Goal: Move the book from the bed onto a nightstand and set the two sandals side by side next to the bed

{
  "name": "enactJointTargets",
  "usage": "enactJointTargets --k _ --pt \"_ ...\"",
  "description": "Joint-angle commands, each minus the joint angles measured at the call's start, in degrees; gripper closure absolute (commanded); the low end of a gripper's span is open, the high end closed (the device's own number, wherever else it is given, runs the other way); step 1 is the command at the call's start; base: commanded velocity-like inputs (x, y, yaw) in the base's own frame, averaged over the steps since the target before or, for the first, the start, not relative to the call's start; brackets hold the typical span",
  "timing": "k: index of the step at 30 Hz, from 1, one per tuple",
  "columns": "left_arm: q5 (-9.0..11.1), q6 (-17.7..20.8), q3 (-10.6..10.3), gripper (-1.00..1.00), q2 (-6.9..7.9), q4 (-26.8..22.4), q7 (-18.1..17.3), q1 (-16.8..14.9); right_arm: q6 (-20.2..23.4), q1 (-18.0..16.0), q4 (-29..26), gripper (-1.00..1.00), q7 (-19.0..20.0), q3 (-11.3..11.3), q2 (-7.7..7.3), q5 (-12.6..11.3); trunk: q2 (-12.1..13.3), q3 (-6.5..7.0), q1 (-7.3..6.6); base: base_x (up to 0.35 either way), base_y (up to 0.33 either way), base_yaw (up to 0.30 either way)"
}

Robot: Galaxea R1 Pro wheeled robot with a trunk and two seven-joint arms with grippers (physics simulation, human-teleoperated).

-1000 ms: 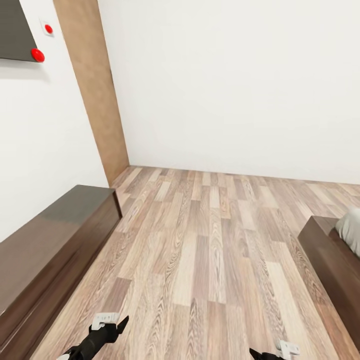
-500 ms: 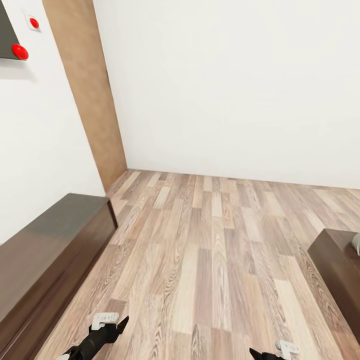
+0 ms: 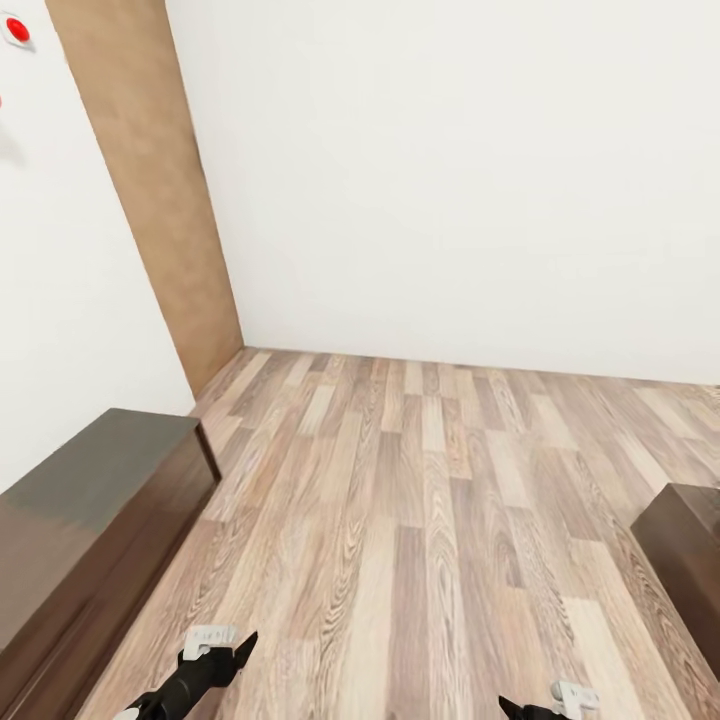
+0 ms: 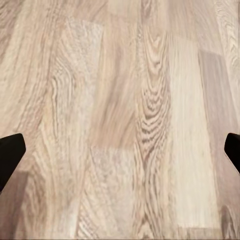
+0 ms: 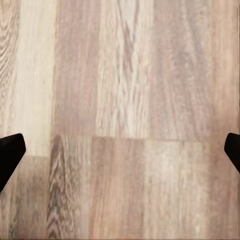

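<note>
A dark brown corner of the bed [image 3: 688,545] frame shows at the right edge of the head view, on the bedroom's wood-plank floor [image 3: 430,520]. The book, the sandals and the nightstand are out of view. My left gripper [image 3: 228,648] hangs low over the planks at the bottom left. Its dark fingertips [image 4: 10,155] stand wide apart, open, with bare floor between them. My right gripper [image 3: 560,700] sits at the bottom edge, likewise open over the floor, its fingers [image 5: 10,152] spread to both sides.
A long low dark-brown cabinet [image 3: 90,520] runs along the left wall. A tan wooden panel [image 3: 150,190] stands in the corner beside the white back wall [image 3: 450,170]. A red dot [image 3: 15,30] marks the left wall.
The whole picture has shifted, so the camera has moved: the cabinet and bed corner slid outward and down, and the pale mattress left the picture. Both arms hold the same pose.
</note>
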Motion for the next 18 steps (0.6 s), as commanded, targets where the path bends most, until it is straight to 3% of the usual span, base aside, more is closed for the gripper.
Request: enactJointTargets --k 1,7,11,18 --pt "-0.6 -0.3 0.4 -1.0 -0.04 0.0 -0.3 0.0 -0.3 -0.1 0.0 -1.0 0.2 -0.4 0.0 0.6 0.0 -0.05 0.02 0.335 0.0 -0.237" --pt "-0.6 -0.3 0.4 -1.0 -0.04 0.0 -0.3 0.0 -0.3 -0.1 0.0 -1.0 0.2 -0.4 0.0 0.6 0.0 -0.05 0.02 0.335 0.0 -0.223" --pt "-0.6 -0.3 0.5 -1.0 -0.04 0.0 -0.3 0.0 -0.3 -0.1 0.0 -1.0 0.2 -0.4 -0.05 0.6 0.0 -0.05 0.02 0.331 0.0 -0.07" --pt "-0.9 -0.7 0.8 -1.0 0.3 0.4 -0.6 0.3 0.1 -0.2 0.5 -1.0 0.7 -0.8 0.29 0.9 0.0 -0.05 0.02 0.088 0.0 -0.007"
